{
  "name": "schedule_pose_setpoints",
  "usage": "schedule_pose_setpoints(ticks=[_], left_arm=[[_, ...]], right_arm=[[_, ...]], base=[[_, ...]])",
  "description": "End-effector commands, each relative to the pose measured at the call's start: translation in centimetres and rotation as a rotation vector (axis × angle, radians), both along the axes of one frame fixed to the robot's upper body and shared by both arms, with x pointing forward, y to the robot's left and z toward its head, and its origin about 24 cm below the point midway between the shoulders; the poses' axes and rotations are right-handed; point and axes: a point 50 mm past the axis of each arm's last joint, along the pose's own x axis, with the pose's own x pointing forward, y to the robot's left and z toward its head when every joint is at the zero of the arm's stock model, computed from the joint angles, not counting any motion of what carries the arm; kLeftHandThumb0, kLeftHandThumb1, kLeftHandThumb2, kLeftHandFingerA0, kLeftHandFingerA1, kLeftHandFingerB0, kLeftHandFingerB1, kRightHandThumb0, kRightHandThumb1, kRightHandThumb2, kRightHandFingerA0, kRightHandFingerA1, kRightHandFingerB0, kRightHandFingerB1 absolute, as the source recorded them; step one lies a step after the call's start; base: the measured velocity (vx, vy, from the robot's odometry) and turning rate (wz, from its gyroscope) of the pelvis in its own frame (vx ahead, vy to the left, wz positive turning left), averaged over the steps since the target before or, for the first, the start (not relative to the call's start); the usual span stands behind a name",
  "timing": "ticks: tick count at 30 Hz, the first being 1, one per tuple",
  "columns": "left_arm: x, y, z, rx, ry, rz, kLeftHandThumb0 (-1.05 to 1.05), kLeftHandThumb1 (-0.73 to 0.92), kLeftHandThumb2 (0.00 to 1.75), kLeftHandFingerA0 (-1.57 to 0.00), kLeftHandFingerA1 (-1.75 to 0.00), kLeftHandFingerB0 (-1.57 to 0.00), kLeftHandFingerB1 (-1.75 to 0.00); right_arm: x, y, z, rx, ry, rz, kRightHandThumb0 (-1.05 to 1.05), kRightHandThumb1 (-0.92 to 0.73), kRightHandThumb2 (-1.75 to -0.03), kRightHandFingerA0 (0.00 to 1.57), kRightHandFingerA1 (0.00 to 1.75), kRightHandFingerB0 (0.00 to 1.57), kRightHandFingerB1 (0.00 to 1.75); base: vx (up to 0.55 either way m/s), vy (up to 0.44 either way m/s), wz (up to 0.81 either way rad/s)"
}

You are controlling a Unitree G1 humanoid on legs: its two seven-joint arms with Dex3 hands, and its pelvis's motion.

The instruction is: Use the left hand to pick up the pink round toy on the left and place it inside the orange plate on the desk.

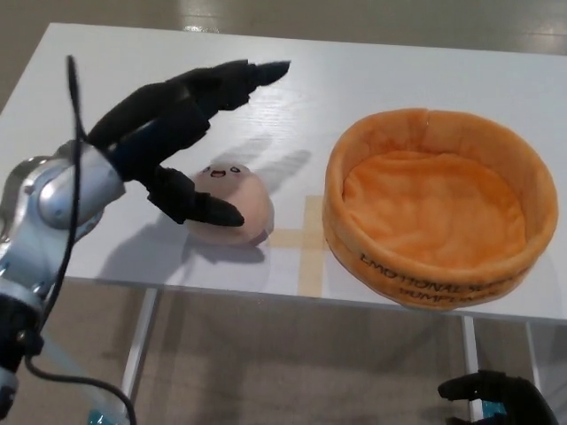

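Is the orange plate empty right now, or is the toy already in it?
Empty. The orange plate shows only its bare fabric bottom. The pink round toy sits on the table to its left, under the open left hand.

I am looking through a single camera on my head, tilting down and forward over the white desk (372, 71). It is sitting close: the desk's near edge is crossing the lower third of the picture, and the floor beneath is showing below it. My left arm is coming in from the picture's left, its hand (182, 124) looming large because it is hanging near the lens. My right hand (492, 398) is only peeking in at the bottom right corner. The orange plate (438, 266) is filling the right half. No second view is sharing this scene.
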Motion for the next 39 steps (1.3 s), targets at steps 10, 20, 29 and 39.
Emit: schedule_pose_setpoints(ticks=[10,20,29,39], left_arm=[[2.2,0.1,-3.6,0.247,0.051,0.135,-0.44,0.35,0.67,0.0,0.0,-0.04,-0.18],[2.7,0.3,-4.8,0.261,0.118,0.163,-0.45,0.33,0.65,0.0,0.0,-0.03,-0.15],[2.8,0.1,-5.6,0.242,0.137,0.156,-0.39,0.44,0.55,-0.26,-0.32,-0.08,-0.24],[2.7,-0.1,-6.6,0.137,0.227,0.141,-0.18,0.79,0.64,-0.99,-0.54,-0.72,-0.43]], right_arm=[[0.0,-0.2,-0.1,0.001,0.023,0.002,-0.12,-0.57,-0.6,0.66,0.89,0.64,0.77],[0.2,-0.1,0.0,-0.008,0.02,0.008,-0.12,-0.56,-0.59,0.68,0.9,0.65,0.77],[0.3,-0.1,0.1,-0.014,0.026,0.022,-0.13,-0.59,-0.57,0.65,0.86,0.65,0.76],[0.5,0.0,0.2,-0.01,0.02,0.02,-0.13,-0.59,-0.57,0.65,0.85,0.64,0.74]], base=[[0.0,0.0,0.0],[0.0,0.0,0.0],[0.0,0.0,0.0],[0.0,0.0,0.0]])
